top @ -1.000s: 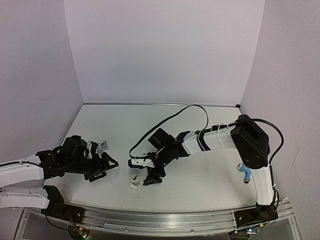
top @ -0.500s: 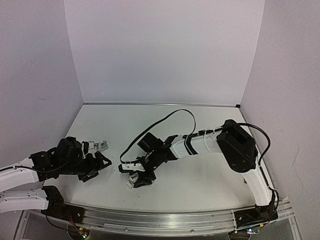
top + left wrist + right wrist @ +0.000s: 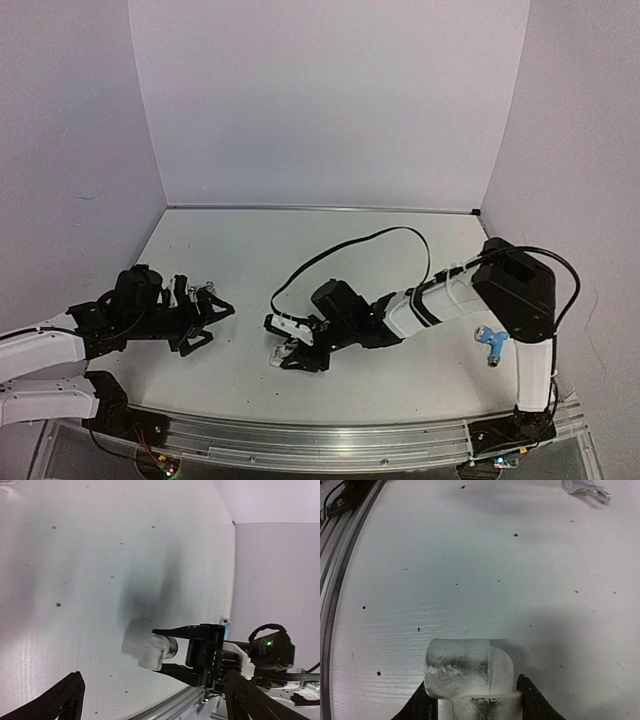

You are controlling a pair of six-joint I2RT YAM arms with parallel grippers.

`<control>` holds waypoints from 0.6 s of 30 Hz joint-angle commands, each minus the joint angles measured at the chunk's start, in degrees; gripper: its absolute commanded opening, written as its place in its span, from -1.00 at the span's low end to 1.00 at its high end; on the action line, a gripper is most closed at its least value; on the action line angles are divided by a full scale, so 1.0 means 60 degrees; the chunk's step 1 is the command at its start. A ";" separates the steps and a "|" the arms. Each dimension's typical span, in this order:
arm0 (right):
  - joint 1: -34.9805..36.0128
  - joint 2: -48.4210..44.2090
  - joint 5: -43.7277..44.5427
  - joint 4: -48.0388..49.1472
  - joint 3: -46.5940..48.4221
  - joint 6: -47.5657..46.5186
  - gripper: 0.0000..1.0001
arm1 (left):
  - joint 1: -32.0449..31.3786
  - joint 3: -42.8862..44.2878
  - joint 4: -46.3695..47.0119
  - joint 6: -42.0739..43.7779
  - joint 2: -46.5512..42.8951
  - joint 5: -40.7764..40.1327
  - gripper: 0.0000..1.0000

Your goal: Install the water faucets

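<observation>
Visibly light blue, the small faucet (image 3: 489, 342) has a bent spout.

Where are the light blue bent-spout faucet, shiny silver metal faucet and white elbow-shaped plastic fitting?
light blue bent-spout faucet (image 3: 488, 340), top external view, on its blue body.
shiny silver metal faucet (image 3: 585, 490), right wrist view, on its middle.
white elbow-shaped plastic fitting (image 3: 465, 667), right wrist view, on its upper barrel.

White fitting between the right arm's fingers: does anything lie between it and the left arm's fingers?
No. The left wrist view shows only bare table between the white fitting and the left fingers; the top view agrees.
</observation>
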 commanded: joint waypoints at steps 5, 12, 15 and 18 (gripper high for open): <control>0.0004 -0.2728 0.1309 0.2540 -0.1065 0.0501 -0.89 | 0.0606 0.1107 0.5054 0.0455 0.3387 0.5233 0.99; 0.0004 -0.3122 0.1101 0.2121 -0.0712 -0.0042 -0.89 | 0.0065 0.2505 0.5576 0.0831 0.5016 0.6153 0.95; 0.0005 -0.3235 0.0994 0.2084 -0.0717 -0.0131 -0.90 | 0.0033 0.2691 0.5652 0.0823 0.5367 0.6215 0.72; 0.0004 -0.3270 0.1423 0.2078 -0.0706 -0.0125 -0.91 | -0.0075 0.2840 0.5670 0.0724 0.5712 0.6317 0.42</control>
